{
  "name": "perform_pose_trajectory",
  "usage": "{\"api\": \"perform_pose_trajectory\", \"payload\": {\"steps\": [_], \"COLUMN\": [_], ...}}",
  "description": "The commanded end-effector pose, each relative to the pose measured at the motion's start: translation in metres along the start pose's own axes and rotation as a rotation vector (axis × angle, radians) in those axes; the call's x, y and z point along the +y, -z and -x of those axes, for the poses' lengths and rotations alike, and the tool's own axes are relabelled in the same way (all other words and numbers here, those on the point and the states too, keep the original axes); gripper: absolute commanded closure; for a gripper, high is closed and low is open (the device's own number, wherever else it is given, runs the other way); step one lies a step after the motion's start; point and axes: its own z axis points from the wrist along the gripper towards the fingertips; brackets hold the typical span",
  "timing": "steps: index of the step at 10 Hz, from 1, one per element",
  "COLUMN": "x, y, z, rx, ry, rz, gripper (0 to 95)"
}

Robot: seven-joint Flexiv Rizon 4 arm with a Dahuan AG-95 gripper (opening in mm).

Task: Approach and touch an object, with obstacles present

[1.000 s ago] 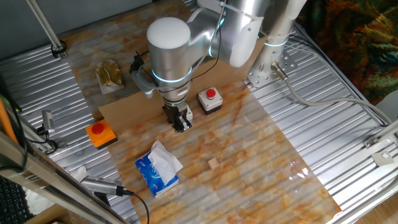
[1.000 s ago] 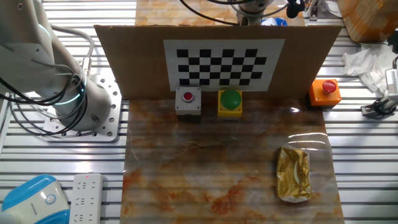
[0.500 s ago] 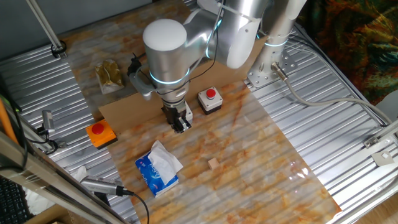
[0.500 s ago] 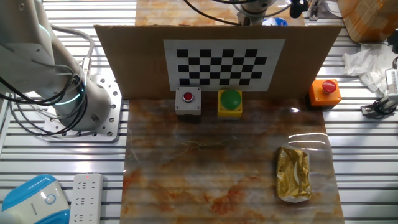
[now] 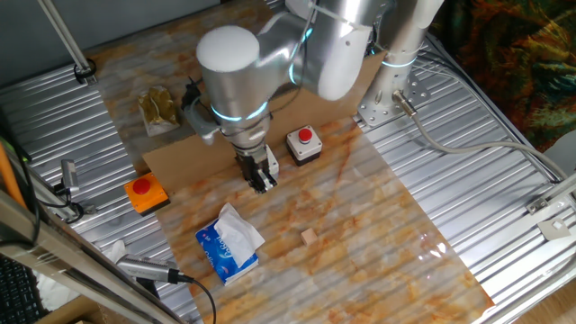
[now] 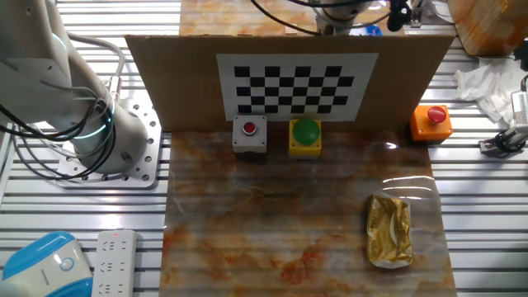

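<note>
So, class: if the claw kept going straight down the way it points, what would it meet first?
Probably the bare marbled tabletop beside the cardboard sheet. Nothing shows under the claw, though depth is uncertain.

We see a robotics lab. The arm is bolted to a metal bench of ribbed aluminium plates (image 5: 486,162), with a marble-patterned mat (image 5: 360,225) on top. Behind the pincer (image 5: 262,177) stands a cardboard board (image 6: 289,74) with a black and white calibration checkerboard (image 6: 293,82). Just beside the pincer is a grey box with a red push button (image 5: 304,144); further to its side is an orange button box (image 5: 146,193). Cables (image 5: 450,144) run over the bench, and a power strip (image 6: 115,262) lies at its edge.
</note>
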Motion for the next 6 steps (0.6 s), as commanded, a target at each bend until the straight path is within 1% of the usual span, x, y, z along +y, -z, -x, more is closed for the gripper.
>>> {"api": "perform_pose_trajectory", "payload": {"steps": [1,3,4,6], "x": [0.005,0.013,0.015,0.024], "y": [0.005,0.003,0.002,0.001], "z": [-0.002,-0.005,-0.006,-0.009], "rx": [0.01,0.008,0.009,0.008], "ry": [0.002,-0.002,-0.003,-0.013], "rz": [-0.009,-0.027,-0.029,-0.037], "gripper": [95.0,95.0,95.0,95.0]}}
